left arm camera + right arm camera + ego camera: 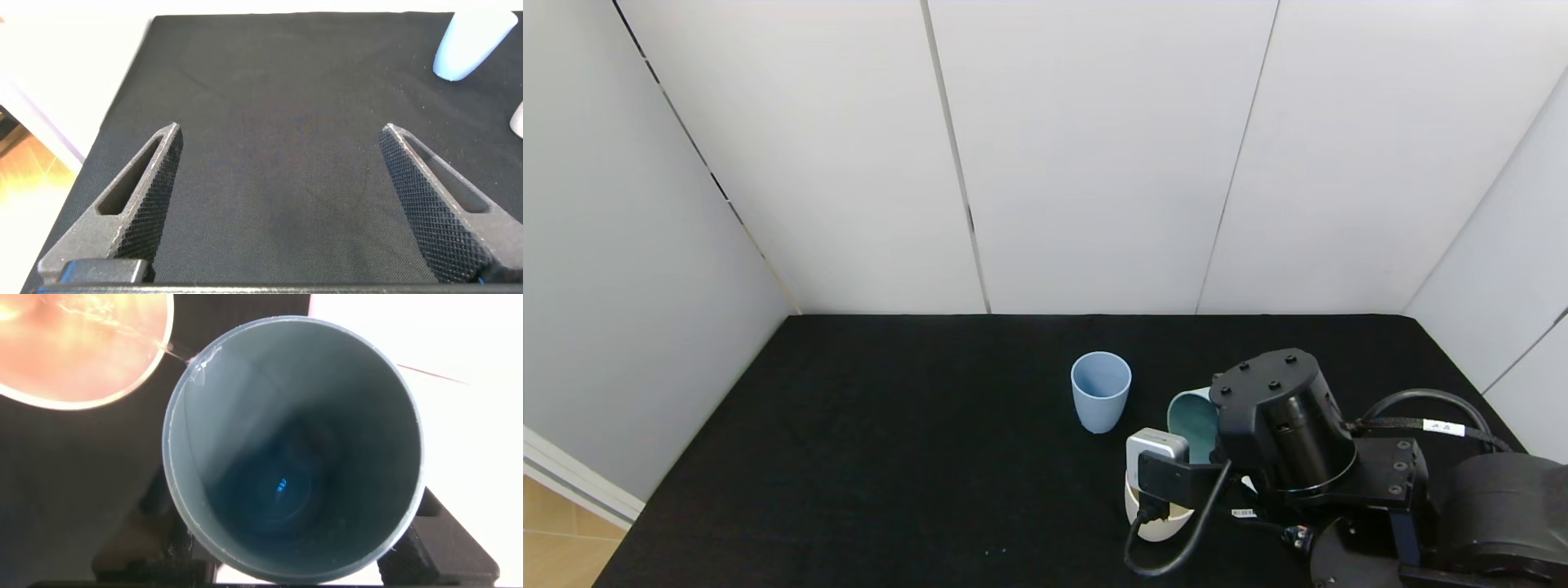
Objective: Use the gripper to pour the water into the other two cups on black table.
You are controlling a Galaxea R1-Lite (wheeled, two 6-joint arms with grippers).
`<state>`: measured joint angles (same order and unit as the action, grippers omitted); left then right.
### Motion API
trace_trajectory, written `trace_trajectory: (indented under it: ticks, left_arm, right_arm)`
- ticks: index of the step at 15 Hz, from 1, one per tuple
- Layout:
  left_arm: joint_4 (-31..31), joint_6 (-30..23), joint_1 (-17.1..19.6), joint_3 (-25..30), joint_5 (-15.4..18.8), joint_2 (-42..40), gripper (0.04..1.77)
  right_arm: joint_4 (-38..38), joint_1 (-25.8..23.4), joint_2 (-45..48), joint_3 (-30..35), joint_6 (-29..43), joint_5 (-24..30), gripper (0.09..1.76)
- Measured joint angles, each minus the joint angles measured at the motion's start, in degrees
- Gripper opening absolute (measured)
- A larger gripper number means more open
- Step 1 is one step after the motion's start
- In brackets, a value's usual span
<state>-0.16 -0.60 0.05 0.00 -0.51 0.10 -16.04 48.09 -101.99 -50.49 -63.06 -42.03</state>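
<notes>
My right gripper [1209, 457] is shut on the teal-green tumbler [1191, 420] and holds it tipped, mouth toward the cream-white cup [1156, 527] just below it. In the right wrist view the teal tumbler [294, 441] fills the frame, with little showing inside. Its rim is beside the cream-white cup [73, 343], which holds water. The light blue cup [1101, 392] stands upright on the black table [890, 425], a little farther back and to the left. My left gripper [279, 135] is open and empty over bare table; the light blue cup [466, 45] shows far off in that view.
White wall panels [1094, 163] close the table at the back and both sides. The table's left edge drops to a wooden floor [556, 539]. My right arm and its cables [1421, 425] fill the near right corner.
</notes>
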Motion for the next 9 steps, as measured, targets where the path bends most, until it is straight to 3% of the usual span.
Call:
trace_trajectory:
  ticks: [9]
  left_arm:
    - [0.02, 0.0, 0.0, 0.0, 0.0, 0.0, 1.72]
  right_arm:
    - [-0.02, -1.82, 0.04, -0.02, -10.72, -0.27, 1.2]
